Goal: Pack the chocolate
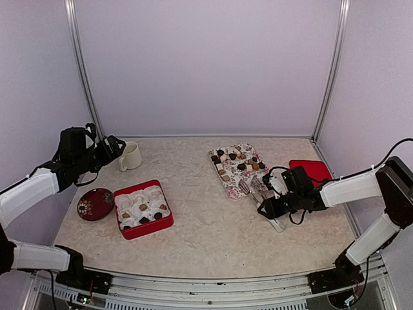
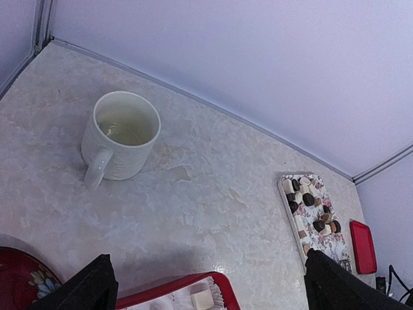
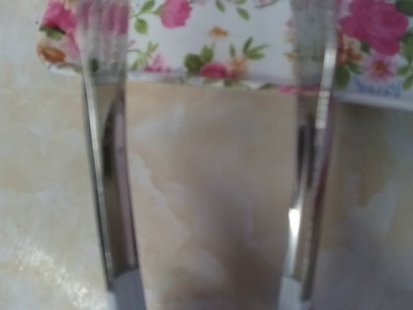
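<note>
Several chocolate pieces (image 1: 235, 158), dark brown, tan and cream, lie on a floral tray (image 1: 227, 182). A few more chocolates (image 1: 143, 206) sit in white paper cups inside a red box (image 1: 147, 230). My right gripper (image 1: 272, 205) is low by the tray's near edge and partly open around metal tongs (image 1: 251, 188). In the right wrist view the tong arms (image 3: 106, 194) stand apart and empty, their tips at the tray's rim (image 3: 213, 39). My left gripper (image 1: 115, 147) is open, empty and raised beside a white mug (image 1: 131, 155).
A dark red oval dish (image 1: 95, 203) lies left of the box. A red lid (image 1: 311, 170) lies right of the tray. The left wrist view shows the mug (image 2: 126, 132), the tray (image 2: 282, 187), the lid (image 2: 362, 245) and the box corner (image 2: 227, 290). Walls enclose the table.
</note>
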Controlling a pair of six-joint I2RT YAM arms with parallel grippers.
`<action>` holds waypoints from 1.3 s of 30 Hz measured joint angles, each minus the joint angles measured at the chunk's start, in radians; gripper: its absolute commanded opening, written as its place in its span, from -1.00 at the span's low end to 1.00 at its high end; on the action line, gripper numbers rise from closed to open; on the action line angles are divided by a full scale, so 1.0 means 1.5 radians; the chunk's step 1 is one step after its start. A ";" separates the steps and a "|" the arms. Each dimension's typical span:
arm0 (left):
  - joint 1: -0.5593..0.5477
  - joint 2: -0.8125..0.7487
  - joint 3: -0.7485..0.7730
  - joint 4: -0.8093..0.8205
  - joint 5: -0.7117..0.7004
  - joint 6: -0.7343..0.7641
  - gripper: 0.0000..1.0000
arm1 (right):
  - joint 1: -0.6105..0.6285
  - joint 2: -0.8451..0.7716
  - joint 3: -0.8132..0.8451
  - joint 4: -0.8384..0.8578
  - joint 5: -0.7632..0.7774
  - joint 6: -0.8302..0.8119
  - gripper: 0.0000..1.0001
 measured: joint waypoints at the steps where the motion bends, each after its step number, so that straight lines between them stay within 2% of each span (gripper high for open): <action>1: 0.001 0.001 0.000 -0.001 0.000 -0.001 0.98 | 0.000 0.002 0.000 0.002 0.000 0.000 0.30; 4: 0.001 0.003 0.000 -0.004 0.000 -0.002 0.98 | 0.000 0.007 0.000 0.001 -0.002 0.001 0.58; 9: 0.006 0.006 0.003 -0.006 0.000 -0.002 0.97 | 0.000 0.004 0.004 -0.007 -0.005 -0.002 0.73; 13: 0.008 0.010 0.004 -0.005 0.003 -0.002 0.98 | 0.000 -0.021 0.019 -0.031 -0.004 -0.001 0.99; 21: 0.009 0.012 0.004 -0.006 0.004 0.001 0.98 | -0.005 -0.095 0.102 -0.074 0.015 -0.007 1.00; 24: 0.011 0.012 0.004 -0.006 0.004 0.002 0.98 | -0.032 -0.114 0.143 -0.093 0.030 -0.016 0.99; 27: 0.011 0.012 0.004 -0.005 0.005 0.003 0.98 | -0.084 -0.118 0.180 -0.113 0.050 -0.019 0.90; 33: 0.011 0.012 0.003 -0.005 0.011 0.003 0.98 | -0.215 -0.076 0.237 -0.147 0.078 -0.038 0.75; 39: 0.014 0.012 0.003 -0.005 0.016 0.004 0.98 | -0.264 0.027 0.274 -0.188 0.078 -0.071 0.59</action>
